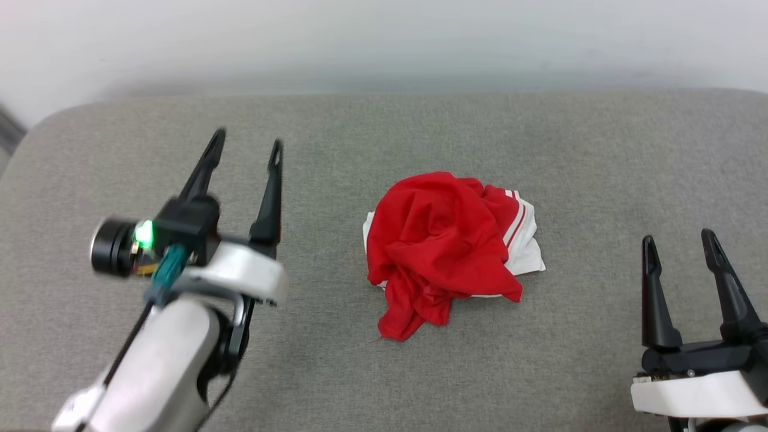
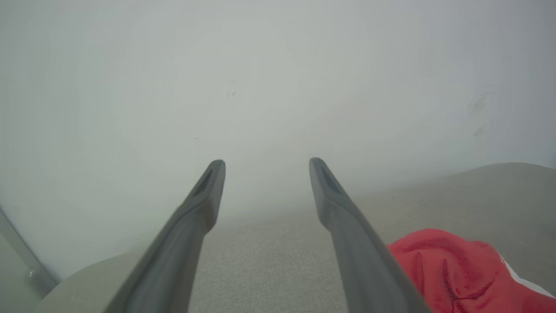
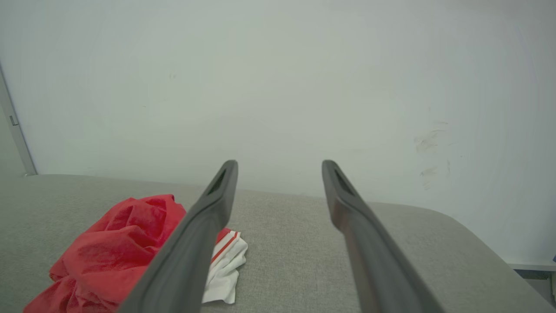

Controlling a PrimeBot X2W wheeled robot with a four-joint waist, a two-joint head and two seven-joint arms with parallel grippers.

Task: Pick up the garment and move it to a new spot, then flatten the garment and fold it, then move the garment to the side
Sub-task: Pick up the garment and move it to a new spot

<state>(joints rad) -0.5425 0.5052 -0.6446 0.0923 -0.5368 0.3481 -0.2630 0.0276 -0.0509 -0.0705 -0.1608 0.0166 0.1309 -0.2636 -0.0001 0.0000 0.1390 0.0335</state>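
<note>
A: Status. The jersey shirt [image 1: 444,246] lies as a crumpled red heap at the middle of the grey surface [image 1: 384,132]. One white sleeve [image 1: 528,249] with striped trim [image 1: 517,219] pokes out on the heap's right side.
B: Left fingers [image 1: 273,180] are spread wide and hold nothing. They sit to the left of the heap, apart from it, and seem to be up off the surface. Right fingers [image 1: 653,282] are equally wide and empty, at the near right, well apart from the cloth.
A: We read the step in hand as flattening. How do we do it well?
B: We avoid the middle of the heap, since that would only lift the lump. We go for edges we can identify: the white sleeve for the right arm, the loose red tail [image 1: 399,327] at the near edge for the left. We pinch one layer only, low to the surface.
A: Then?
B: We draw the arms apart slowly so the folds slide out. No lettering is visible, so we cannot tell which face is up and should check once it is spread
</note>
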